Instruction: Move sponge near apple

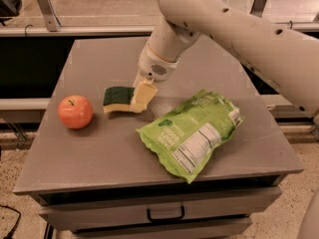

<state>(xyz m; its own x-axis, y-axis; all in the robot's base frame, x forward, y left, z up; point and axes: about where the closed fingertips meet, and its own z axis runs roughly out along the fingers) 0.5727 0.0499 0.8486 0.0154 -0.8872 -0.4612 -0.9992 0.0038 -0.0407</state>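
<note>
The sponge, dark green on top with a yellow body, lies on the grey table left of centre. The gripper reaches down from the white arm and is opening at the sponge's right end, which looks lifted a little. The red-orange apple stands on the table to the left of the sponge, a short gap between them.
A large green snack bag lies on the table right of the gripper. The table's front edge has a drawer with a handle below it. A dark gap borders the table on the left.
</note>
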